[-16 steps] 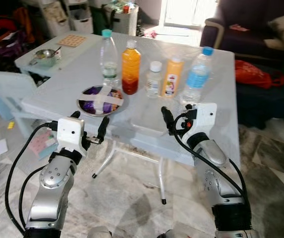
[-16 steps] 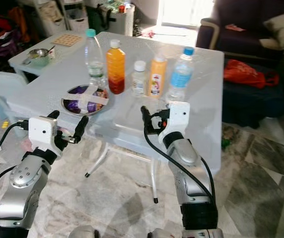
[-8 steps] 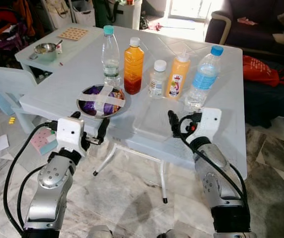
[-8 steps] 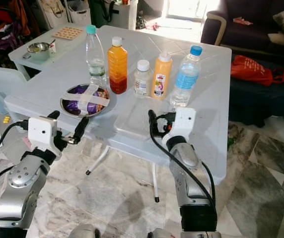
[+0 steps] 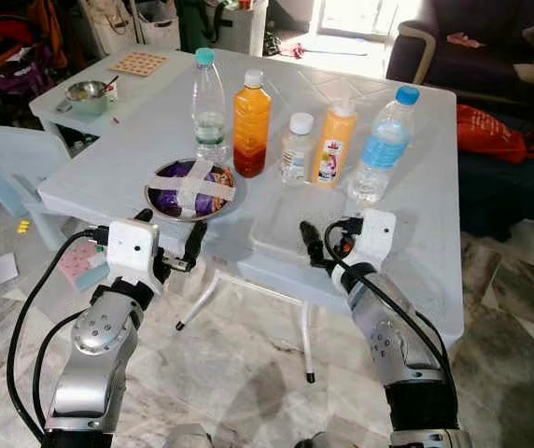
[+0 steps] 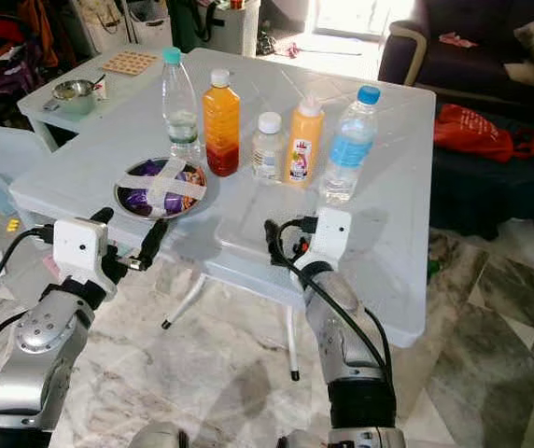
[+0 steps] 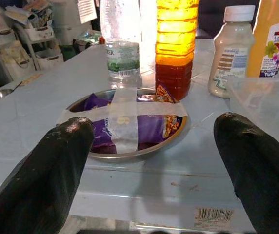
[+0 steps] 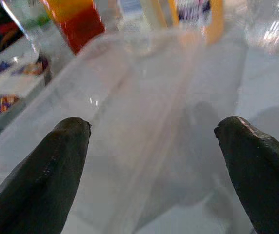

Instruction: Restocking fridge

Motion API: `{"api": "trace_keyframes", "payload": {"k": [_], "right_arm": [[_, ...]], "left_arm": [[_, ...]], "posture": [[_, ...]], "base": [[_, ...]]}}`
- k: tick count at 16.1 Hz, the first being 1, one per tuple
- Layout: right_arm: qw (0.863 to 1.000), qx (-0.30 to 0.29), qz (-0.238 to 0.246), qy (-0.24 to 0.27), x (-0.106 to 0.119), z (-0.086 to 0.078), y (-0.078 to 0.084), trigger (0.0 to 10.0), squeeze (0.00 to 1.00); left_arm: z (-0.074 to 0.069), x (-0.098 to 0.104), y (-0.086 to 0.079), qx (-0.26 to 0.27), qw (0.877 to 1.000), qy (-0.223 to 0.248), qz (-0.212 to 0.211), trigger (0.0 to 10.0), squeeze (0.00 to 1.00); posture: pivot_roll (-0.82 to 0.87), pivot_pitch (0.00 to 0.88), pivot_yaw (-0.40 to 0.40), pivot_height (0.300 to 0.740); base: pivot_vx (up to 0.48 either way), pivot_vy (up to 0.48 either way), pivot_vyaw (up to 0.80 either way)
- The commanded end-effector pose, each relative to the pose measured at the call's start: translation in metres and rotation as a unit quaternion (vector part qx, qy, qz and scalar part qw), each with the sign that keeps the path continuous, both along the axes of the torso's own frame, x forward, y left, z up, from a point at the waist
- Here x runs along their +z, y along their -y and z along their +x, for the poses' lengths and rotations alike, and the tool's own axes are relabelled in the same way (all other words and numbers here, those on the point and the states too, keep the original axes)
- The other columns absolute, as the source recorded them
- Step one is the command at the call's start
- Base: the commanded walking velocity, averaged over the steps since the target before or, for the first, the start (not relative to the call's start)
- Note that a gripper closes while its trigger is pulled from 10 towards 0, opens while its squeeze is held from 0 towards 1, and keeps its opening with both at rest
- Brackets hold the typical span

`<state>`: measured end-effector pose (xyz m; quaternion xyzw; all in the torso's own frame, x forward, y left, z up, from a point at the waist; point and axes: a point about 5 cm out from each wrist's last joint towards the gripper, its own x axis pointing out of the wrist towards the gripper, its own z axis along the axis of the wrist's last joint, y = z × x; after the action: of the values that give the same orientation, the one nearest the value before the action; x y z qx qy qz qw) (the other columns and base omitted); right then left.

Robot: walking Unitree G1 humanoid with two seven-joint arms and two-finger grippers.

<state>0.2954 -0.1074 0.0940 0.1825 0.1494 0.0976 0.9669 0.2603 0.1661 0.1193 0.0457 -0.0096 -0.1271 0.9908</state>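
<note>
**A:** What are you seeing on the worktop [image 5: 416,140]?

**B:** I'm looking down at a row of bottles across the middle: a water bottle [image 5: 208,103] with a teal cap, an orange juice bottle [image 5: 250,124] just beside it, a small white-capped bottle [image 5: 295,149], a yellow squeeze bottle [image 5: 333,145], and a blue-capped water bottle [image 5: 381,149] at the 3 o'clock end. A steel dish [image 5: 190,190] of purple packets, taped over with a white cross, is sitting at about 6 o'clock from the teal-capped bottle, near the front edge. A clear tray [image 5: 281,224] is lying at 3 o'clock from the dish.

**A:** And your tools?

**B:** I'm holding the left tool [image 5: 167,244] just off the front edge, at 6 o'clock from the dish, its fingers [image 7: 61,161] spread apart and touching nothing. The right tool [image 5: 321,245] is hovering over the tray's near rim, its fingers [image 8: 254,165] also apart, with the tray between them in the wrist view; I cannot tell whether they're touching it.
</note>
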Motion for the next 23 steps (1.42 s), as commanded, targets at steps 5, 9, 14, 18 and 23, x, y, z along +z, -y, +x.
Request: {"api": "trace_keyframes", "payload": {"k": [5,9,14,18,23], "right_arm": [[0.996,-0.007,0.083,-0.043,0.0033,0.0008,-0.0147,0.0,0.0],[0.993,-0.009,0.103,-0.057,0.0044,0.0036,-0.0152,0.0,0.0],[0.987,-0.035,0.132,-0.08,0.0011,0.0035,-0.0119,0.0,0.0],[0.986,-0.042,0.138,-0.085,0.0024,0.0057,-0.0077,0.0,0.0],[0.987,-0.036,0.133,-0.082,0.0032,0.0067,-0.0067,0.0,0.0]], "left_arm": [[0.001,0.004,0.0042,-0.011,1.0,0.005,0.002,10.0,0.0],[0.0011,0.004,0.0045,-0.011,1.0,0.005,0.004,10.0,0.0],[0.0014,0.0025,0.006,-0.014,1.0,0.004,0.007,10.0,0.0],[0.0017,-0.0002,0.0095,-0.016,1.0,0.0,0.008,10.0,0.0],[0.0007,-0.0033,0.0109,-0.012,1.0,-0.003,0.011,10.0,0.0]], "posture": [[0.12,0.028,-0.013,0.74],[0.12,0.028,-0.013,0.74],[0.12,0.028,-0.013,0.74],[0.11,0.022,-0.019,0.74],[0.1,0.013,-0.028,0.74]], "base": [[0.0,0.0,0.0],[0.0,0.0,0.0],[0.0,0.0,0.0],[0.0,0.0,0.0],[0.0,0.0,0.0]]}}
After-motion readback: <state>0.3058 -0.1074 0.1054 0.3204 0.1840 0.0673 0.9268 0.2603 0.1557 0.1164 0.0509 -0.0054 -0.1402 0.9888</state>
